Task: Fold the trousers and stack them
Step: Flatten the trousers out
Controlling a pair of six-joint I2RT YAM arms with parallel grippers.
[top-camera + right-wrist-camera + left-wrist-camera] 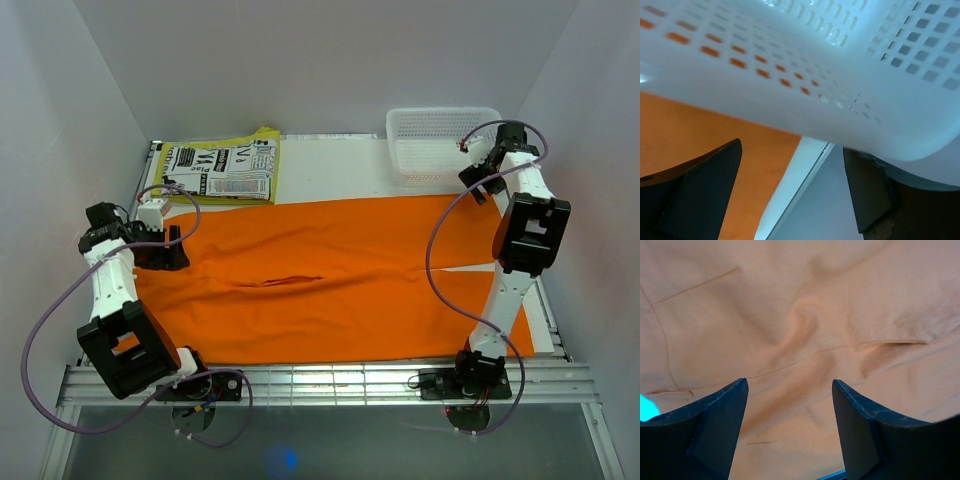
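The orange trousers (330, 280) lie spread flat across the table, both legs running toward the right with a slit between them near the middle. My left gripper (168, 248) hovers over their left end. In the left wrist view it (790, 385) stands open above wrinkled orange cloth (805, 325), with nothing between its fingers (715, 430). My right gripper (478, 188) is at the far right, beside the near right corner of the white mesh basket (435, 140). In the right wrist view it (790, 150) is open and empty, the basket wall (815, 60) just above it and orange cloth (690, 135) to its left.
A yellow-edged black-and-white printed paper (220, 160) lies at the back left. The white table (330, 165) shows behind the trousers, and its edge (800, 175) runs under the right gripper. A metal rail (330, 380) spans the near edge between the arm bases. White walls enclose three sides.
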